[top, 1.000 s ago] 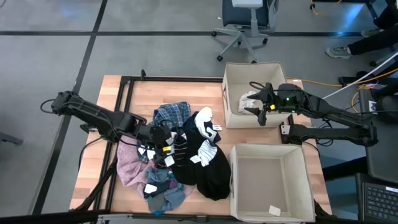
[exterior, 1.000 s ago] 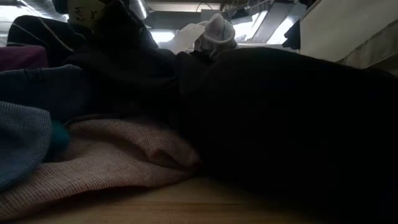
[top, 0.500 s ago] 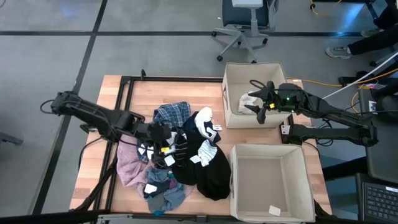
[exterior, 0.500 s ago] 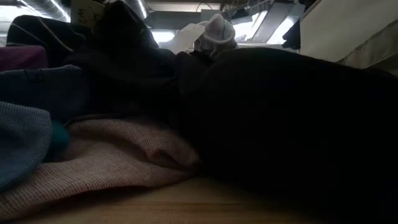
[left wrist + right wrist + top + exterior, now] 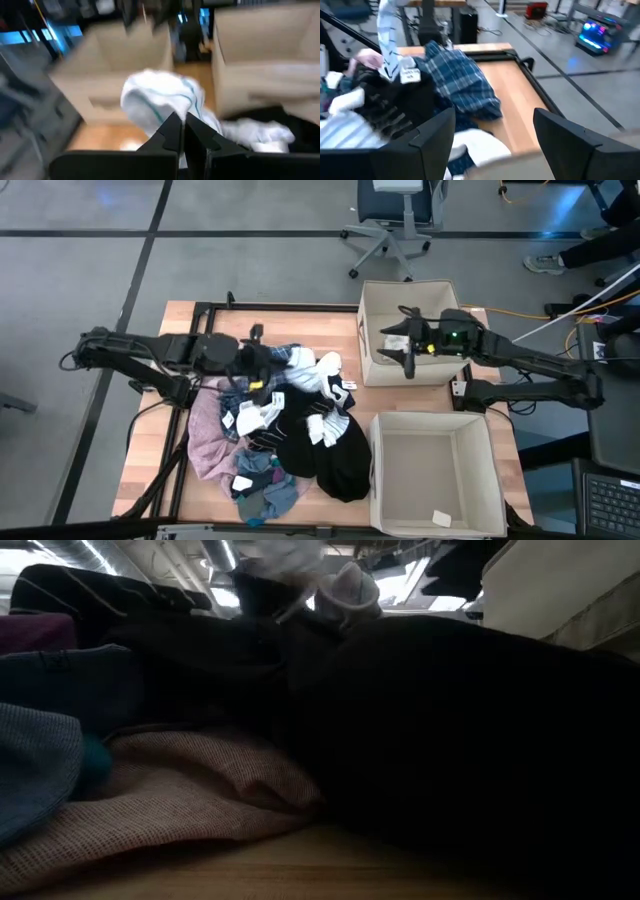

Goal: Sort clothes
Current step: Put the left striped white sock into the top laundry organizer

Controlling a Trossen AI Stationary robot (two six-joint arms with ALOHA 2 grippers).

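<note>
Left arm stretches high across the table from its outer edge, left gripper (image 5: 258,372) clamped tight on a white garment (image 5: 162,100) with teal stripes, lifted over the far side of the clothes pile (image 5: 290,430). Right arm reaches in over the far bin (image 5: 372,300), right gripper (image 5: 405,348) with fingers spread wide, holding nothing, above that bin's pile-side wall. Near bin (image 5: 385,480) sits right beside the pile.

A robotics lab or workshop: a wooden tabletop (image 5: 310,320) on a black metal frame stands on a grey taped floor (image 5: 200,240), with a wheeled office chair (image 5: 392,220), trailing cables (image 5: 540,315) and glowing equipment (image 5: 597,30) around it.
</note>
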